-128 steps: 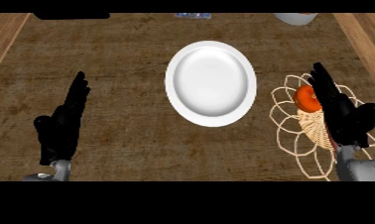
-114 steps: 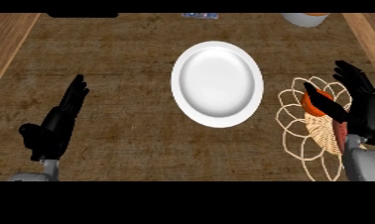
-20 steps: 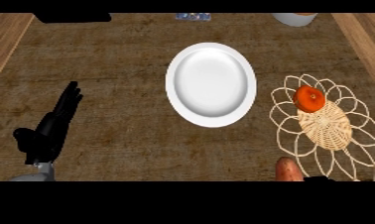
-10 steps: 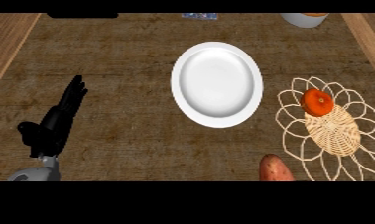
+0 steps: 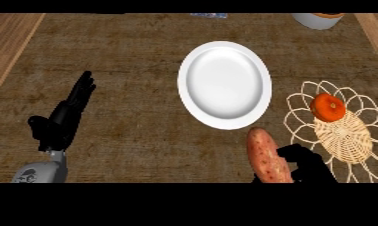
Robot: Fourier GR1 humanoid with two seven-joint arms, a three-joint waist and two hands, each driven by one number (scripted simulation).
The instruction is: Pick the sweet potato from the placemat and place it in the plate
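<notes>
Counter point(image 5: 133, 55) with white plate point(image 5: 225, 85) at centre and woven placemat point(image 5: 345, 140) at right. Left hand point(image 5: 63, 117) rests open, fingers straight. Right hand point(image 5: 308, 167) clasps sweet potato point(image 5: 267, 155) by its lower end, just left of the placemat; long axis near-to-far, far tip close to the plate's rim.

Glossy white plate point(image 5: 224, 85); woven straw-like placemat point(image 5: 343, 142); rough-skinned sweet potato point(image 5: 266, 157); matt coarse counter point(image 5: 133, 70)

We found plate point(image 5: 224, 84) mid-counter, placemat point(image 5: 341, 120) right of it, round fruit point(image 5: 327, 107) on placemat. Sweet potato point(image 5: 267, 156) in our right hand point(image 5: 310, 166), just before plate's near rim, left of placemat. Left hand point(image 5: 65, 115) far left.
</notes>
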